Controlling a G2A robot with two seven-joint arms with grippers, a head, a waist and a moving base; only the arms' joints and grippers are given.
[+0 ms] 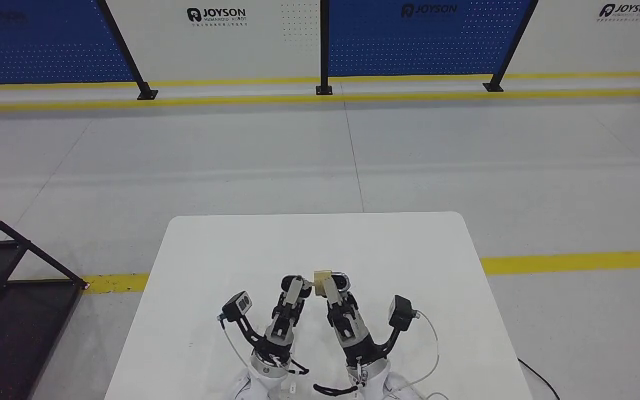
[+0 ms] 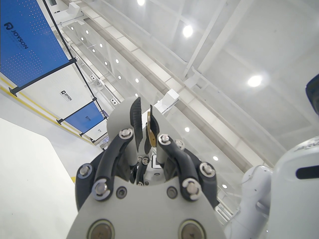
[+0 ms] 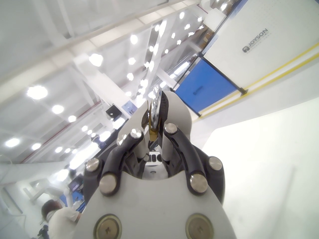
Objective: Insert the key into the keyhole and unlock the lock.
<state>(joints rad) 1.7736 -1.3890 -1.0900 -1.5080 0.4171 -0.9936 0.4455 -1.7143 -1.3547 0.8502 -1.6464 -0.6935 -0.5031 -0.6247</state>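
Both arms stand close together over the near part of the white table (image 1: pixel 400 250), with their grippers tilted upward. My right gripper (image 3: pixel 155 105) is shut on the padlock (image 3: pixel 152 115), gripping it edge-on between its pads, brass body low and silver shackle high. From above, the brass padlock (image 1: pixel 322 279) sits at the right gripper's (image 1: pixel 334 289) tips, level with the left gripper (image 1: pixel 297 288) just beside it. My left gripper (image 2: pixel 144 110) holds the small brass key (image 2: pixel 150 129) flat against one pad, and a thin gap shows by the other pad.
The table's far half stretches bare beyond the grippers. A dark rack (image 1: pixel 25 290) stands off the table's left side. Blue and white partition panels (image 1: pixel 200 30) with yellow floor lines run along the back.
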